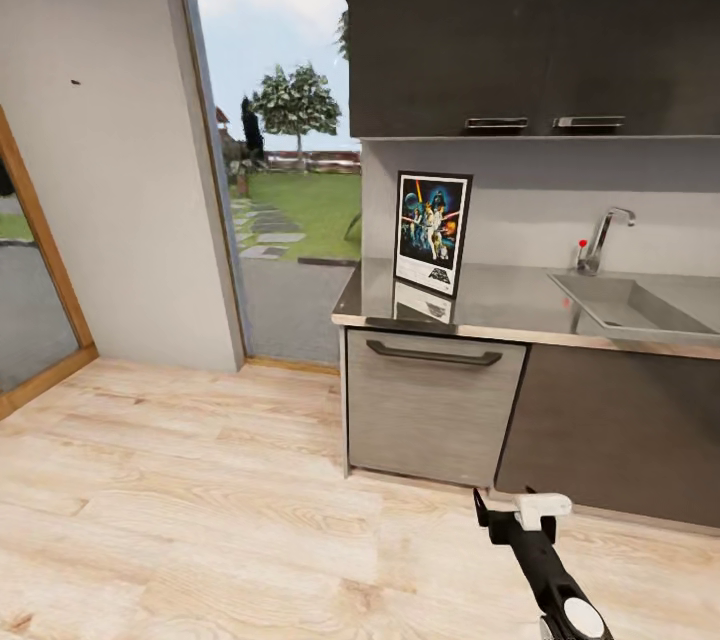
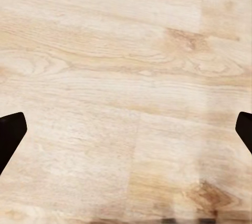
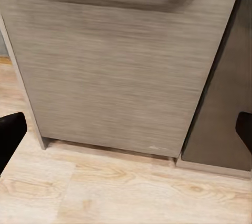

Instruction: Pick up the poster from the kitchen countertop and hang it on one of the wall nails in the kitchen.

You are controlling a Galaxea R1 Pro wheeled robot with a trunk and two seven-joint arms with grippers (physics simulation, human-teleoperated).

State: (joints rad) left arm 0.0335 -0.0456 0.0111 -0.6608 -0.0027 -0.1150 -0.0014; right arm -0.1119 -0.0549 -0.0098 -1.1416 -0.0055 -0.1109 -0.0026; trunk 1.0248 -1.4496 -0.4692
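hard to see: wall nail (image 1: 76, 81) is a mere dark dot; right arm (image 1: 512, 517) partly cut off in head view
poster (image 1: 432, 232): upright, long axis vertical, face outward; black frame, white border, dark blue art
place: on countertop (image 1: 500, 305), above and beyond right gripper, well apart
right gripper: fingers (image 3: 10, 135) spread wide, empty, facing cabinet front (image 3: 121, 66)
left gripper (image 2: 126, 135): spread, empty, over wood floor (image 2: 126, 51)

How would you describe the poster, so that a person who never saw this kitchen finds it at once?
Find the grey kitchen countertop right of the open doorway. Near its left end, above the grey cabinet front, the poster stands upright. It is the sole colourful thing there: black frame, white border, blue artwork.
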